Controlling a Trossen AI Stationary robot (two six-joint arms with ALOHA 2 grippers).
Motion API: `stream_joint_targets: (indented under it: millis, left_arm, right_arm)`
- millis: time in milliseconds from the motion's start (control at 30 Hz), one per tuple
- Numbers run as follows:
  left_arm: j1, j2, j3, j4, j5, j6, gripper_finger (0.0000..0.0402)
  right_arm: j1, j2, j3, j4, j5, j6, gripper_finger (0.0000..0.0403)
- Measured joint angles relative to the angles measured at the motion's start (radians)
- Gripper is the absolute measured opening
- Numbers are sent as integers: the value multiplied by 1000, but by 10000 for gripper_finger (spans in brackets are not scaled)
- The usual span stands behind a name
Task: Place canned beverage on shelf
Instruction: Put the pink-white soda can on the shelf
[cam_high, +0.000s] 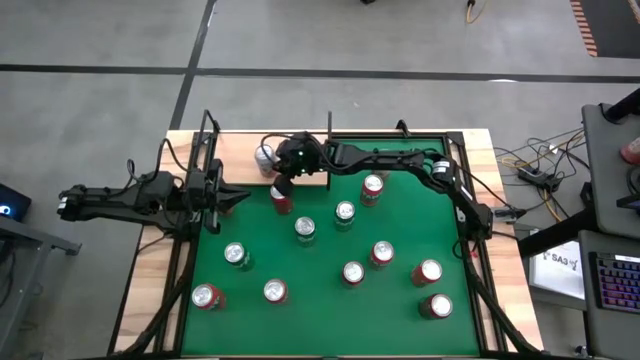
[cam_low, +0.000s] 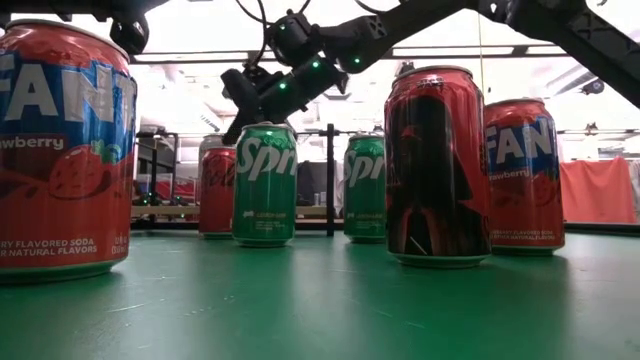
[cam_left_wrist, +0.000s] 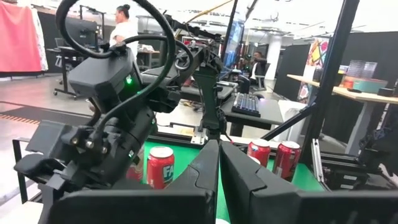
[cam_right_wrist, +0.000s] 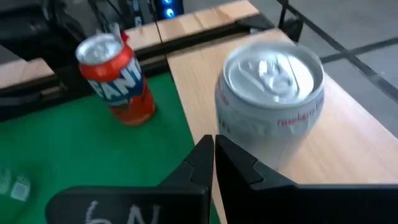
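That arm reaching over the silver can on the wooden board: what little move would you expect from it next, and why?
Probably lift the right end effector back toward the green felt. Its fingers are shut and empty, and the silver can stands upright on the shelf, apart from them, so that can seems placed; other cans wait.

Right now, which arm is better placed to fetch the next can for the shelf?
Probably right: the right gripper hangs shut beside the red Coca-Cola can at the shelf edge. The left gripper waits shut by the table's left side.
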Motion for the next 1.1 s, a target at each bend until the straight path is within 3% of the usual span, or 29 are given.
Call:
stream_joint_targets:
  millis: [867, 1100]
  left_arm:
    - [0, 0, 0, 3, -2, 0, 0]
    - [0, 0, 0, 4, -2, 0, 0]
  right_arm:
    - [0, 3, -4, 75, -8, -19, 9]
    - [11, 51, -11, 171, -14, -22, 9]
